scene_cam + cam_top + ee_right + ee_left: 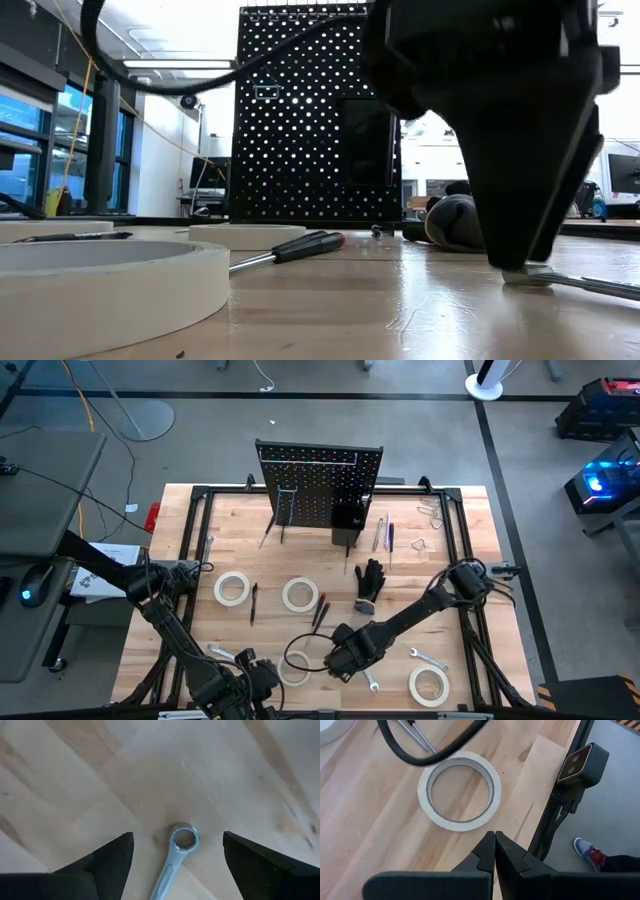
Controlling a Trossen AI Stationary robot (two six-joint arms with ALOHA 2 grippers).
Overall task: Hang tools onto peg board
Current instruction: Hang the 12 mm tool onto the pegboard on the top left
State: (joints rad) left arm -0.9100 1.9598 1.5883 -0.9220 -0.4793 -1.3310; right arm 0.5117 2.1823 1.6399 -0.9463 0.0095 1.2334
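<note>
The black peg board (320,485) stands upright at the table's far side. A small silver wrench (175,857) lies flat on the wood near the front edge. My right gripper (177,840) points down over it, open, one finger on either side of the wrench's ring end (183,839) and clear of it. In the high view this gripper (345,660) is right of the middle. My left gripper (495,837) is shut and holds nothing. It hangs over the near edge beside a white tape roll (460,790) lying flat.
More tape rolls (232,589) (300,594) (430,685), screwdrivers (253,602) (320,610), another wrench (430,658) and a black glove (370,580) lie about the table. A black frame (200,495) rims the table. A cable (435,750) crosses above the tape roll.
</note>
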